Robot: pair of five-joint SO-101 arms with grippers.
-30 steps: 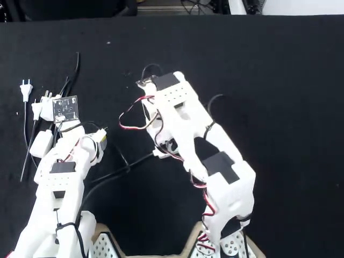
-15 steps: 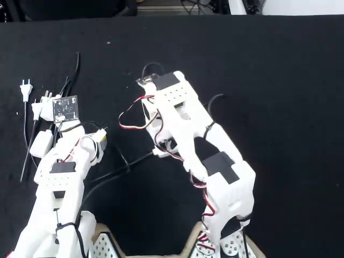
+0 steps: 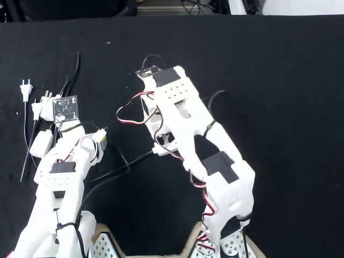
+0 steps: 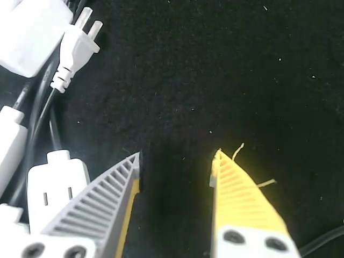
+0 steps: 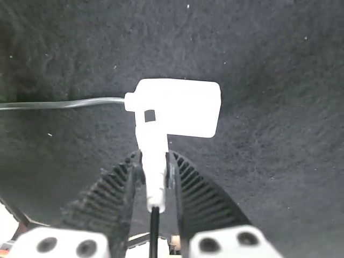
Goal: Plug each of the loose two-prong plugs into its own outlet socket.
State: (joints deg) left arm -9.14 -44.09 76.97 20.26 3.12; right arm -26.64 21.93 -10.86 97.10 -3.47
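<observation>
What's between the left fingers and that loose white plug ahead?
Bare black cloth, as the left wrist view shows. The open left gripper is apart from the loose plug; the white socket lies off to one side.

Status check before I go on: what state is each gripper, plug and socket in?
Left gripper: jaws open, empty.
Right gripper: jaws shut on held plug.
Held plug: held over its socket, prongs showing.
Held plug's socket: not yet joined.
Loose plug: unplugged, prongs bare.
Empty socket: slots free.
</observation>
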